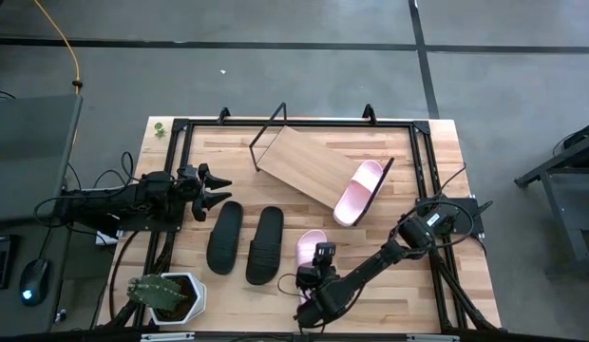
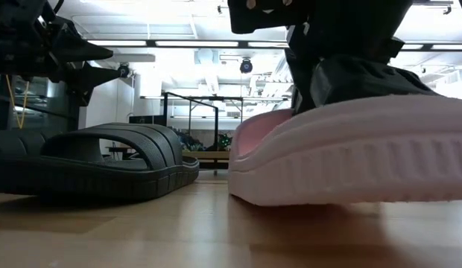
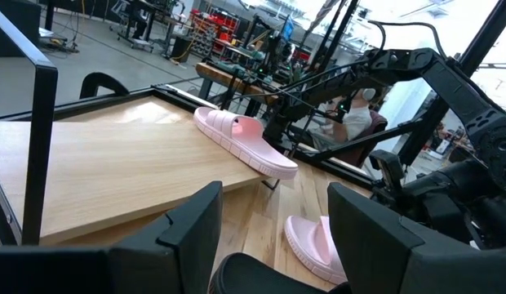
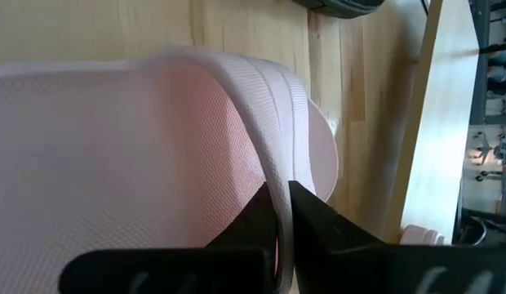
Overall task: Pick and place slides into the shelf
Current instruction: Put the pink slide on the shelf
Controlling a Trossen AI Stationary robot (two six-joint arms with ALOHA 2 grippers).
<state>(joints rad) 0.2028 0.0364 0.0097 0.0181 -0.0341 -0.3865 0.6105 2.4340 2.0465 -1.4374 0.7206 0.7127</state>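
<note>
One light pink slide [image 1: 359,192] lies on the shelf's wooden board [image 1: 299,163], its heel end over the board's right edge; the left wrist view shows that slide [image 3: 241,139] on the board [image 3: 106,171] too. The second pink slide [image 1: 312,247] sits on the table near the front edge, with my right gripper [image 1: 319,269] shut on it. Two black slides [image 1: 225,236] [image 1: 266,245] lie side by side, soles down, left of it. My left gripper [image 1: 215,187] hovers open above the table, left of the shelf and beyond the black pair. My right gripper pinches the edge of the pink slide's strap [image 4: 279,189] between its two fingers [image 4: 257,219]. It comes slanting down from the table's right side. In the low view the slide's near end is lifted off the tabletop.
A potted cactus in a white pot [image 1: 166,294] stands at the near left corner. The shelf's black wire end frames [image 1: 268,133] rise at its ends, and the board sits askew on the table. Black frame rails [image 1: 294,123] border the tabletop. Bare wood lies right of the pink slide.
</note>
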